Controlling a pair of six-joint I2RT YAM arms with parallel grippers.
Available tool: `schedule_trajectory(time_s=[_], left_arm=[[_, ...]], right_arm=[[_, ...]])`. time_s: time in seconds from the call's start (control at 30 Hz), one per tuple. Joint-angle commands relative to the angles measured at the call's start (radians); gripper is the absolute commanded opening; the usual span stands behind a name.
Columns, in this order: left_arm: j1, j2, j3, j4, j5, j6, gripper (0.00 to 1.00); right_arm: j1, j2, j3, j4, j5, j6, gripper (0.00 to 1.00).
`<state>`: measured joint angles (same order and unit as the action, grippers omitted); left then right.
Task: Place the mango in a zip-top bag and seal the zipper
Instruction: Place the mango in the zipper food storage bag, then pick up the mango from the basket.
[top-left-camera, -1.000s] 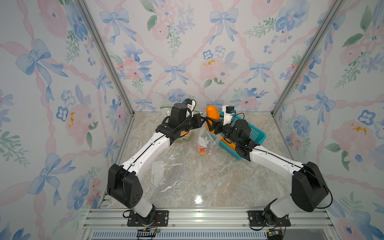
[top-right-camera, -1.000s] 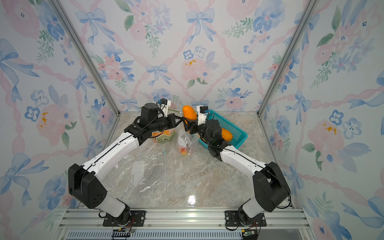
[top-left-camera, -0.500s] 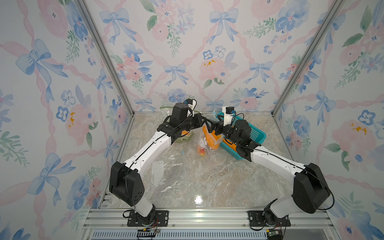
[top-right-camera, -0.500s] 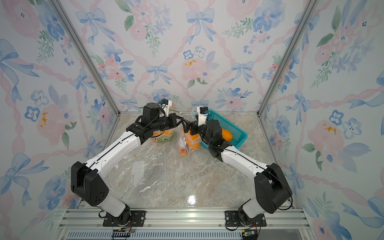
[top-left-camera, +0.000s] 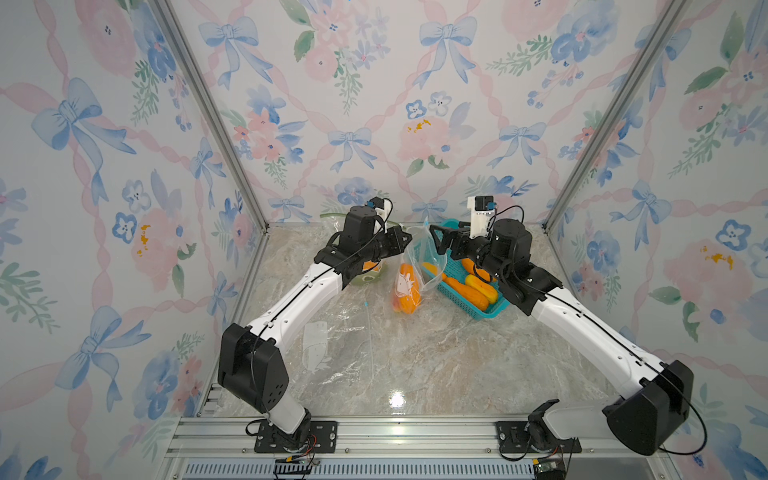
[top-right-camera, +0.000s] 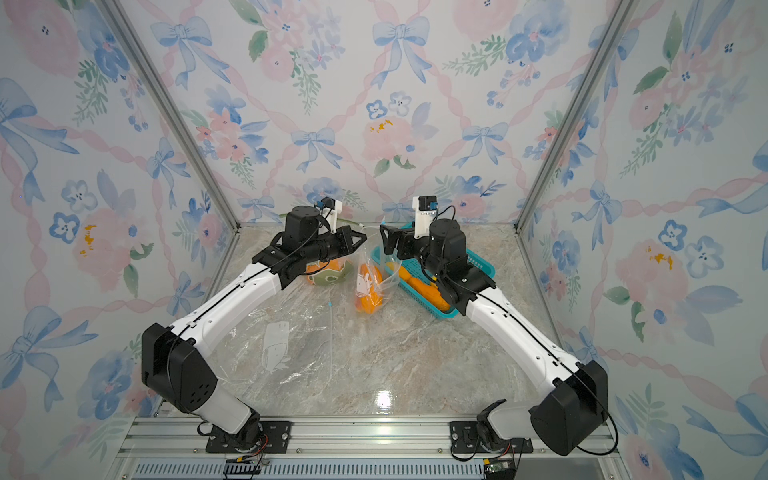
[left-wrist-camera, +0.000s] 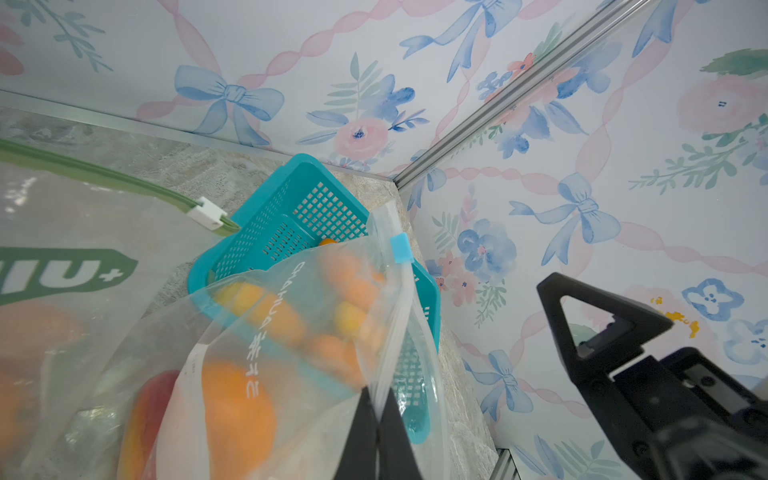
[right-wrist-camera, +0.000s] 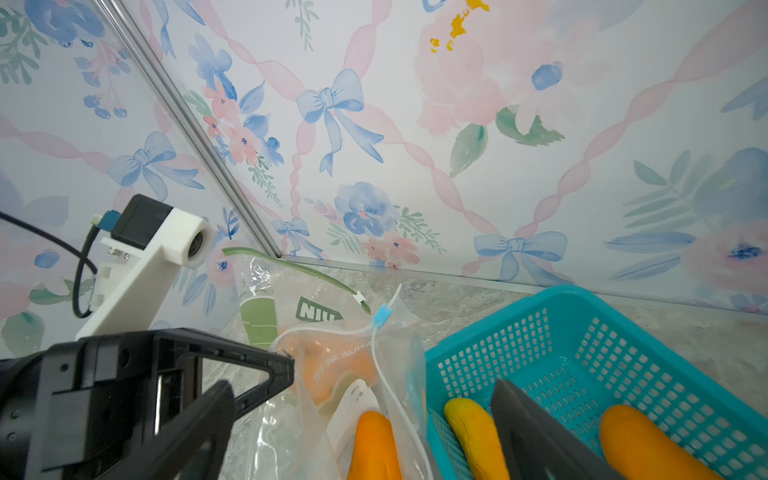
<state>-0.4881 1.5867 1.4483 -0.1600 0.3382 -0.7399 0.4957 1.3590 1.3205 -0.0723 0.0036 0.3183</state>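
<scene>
While L jaws pinch bag rim, R jaws wide, empty, beside basket edge.

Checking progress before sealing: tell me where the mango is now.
In a top view the mango sits low inside the clear zip-top bag pinched by the left gripper, toward the back of the table, beside the teal basket.

Both top views: high, at desk front edge, looking down toward back wall; whole scene. Left wrist: close over left pincer, facing basket. Right wrist: close, facing back wall. Wrist views share basket, zip-top bag.
</scene>
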Motion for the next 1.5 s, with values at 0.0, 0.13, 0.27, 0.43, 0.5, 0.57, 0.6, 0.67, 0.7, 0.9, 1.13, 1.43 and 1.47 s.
schedule_trajectory(time_s=[0.0, 0.13, 0.27, 0.43, 0.5, 0.57, 0.6, 0.67, 0.7, 0.9, 1.13, 1.43, 1.47], left_arm=[[0.002, -0.042, -0.025, 0.018, -0.013, 0.029, 0.0], [0.003, -0.054, -0.037, 0.019, -0.008, 0.039, 0.0], [0.003, -0.061, -0.044, 0.019, -0.004, 0.046, 0.0], [0.003, -0.067, -0.052, 0.017, -0.003, 0.048, 0.0], [0.003, -0.07, -0.055, 0.019, -0.002, 0.049, 0.0], [0.003, -0.072, -0.061, 0.019, -0.002, 0.05, 0.0], [0.002, -0.074, -0.061, 0.018, -0.002, 0.052, 0.0], [0.003, -0.076, -0.064, 0.019, -0.005, 0.051, 0.0], [0.002, -0.077, -0.065, 0.018, -0.005, 0.052, 0.0], [0.003, -0.076, -0.065, 0.018, 0.001, 0.047, 0.0], [0.0, -0.077, -0.067, 0.019, 0.001, 0.045, 0.0], [-0.002, -0.07, -0.063, 0.018, 0.0, 0.044, 0.0], [-0.002, -0.07, -0.063, 0.019, 0.001, 0.044, 0.0]], right_arm=[[-0.069, -0.01, 0.057, -0.287, 0.018, 0.024, 0.99], [-0.172, 0.035, 0.115, -0.431, -0.032, 0.02, 0.99], [-0.239, 0.179, 0.263, -0.648, -0.086, -0.079, 1.0], [-0.267, 0.407, 0.439, -0.833, -0.157, -0.224, 0.84], [-0.271, 0.485, 0.493, -0.869, -0.187, -0.269, 0.83], [-0.272, 0.569, 0.556, -0.894, -0.238, -0.314, 0.82], [-0.273, 0.604, 0.576, -0.895, -0.258, -0.323, 0.82], [-0.269, 0.687, 0.642, -0.919, -0.297, -0.347, 0.81], [-0.264, 0.722, 0.662, -0.923, -0.306, -0.353, 0.81], [-0.235, 0.918, 0.813, -0.943, -0.338, -0.398, 0.81], [-0.203, 1.069, 0.943, -0.99, -0.368, -0.442, 0.8], [-0.173, 1.129, 0.959, -1.007, -0.337, -0.484, 0.83], [-0.171, 1.138, 0.964, -1.009, -0.322, -0.484, 0.83]])
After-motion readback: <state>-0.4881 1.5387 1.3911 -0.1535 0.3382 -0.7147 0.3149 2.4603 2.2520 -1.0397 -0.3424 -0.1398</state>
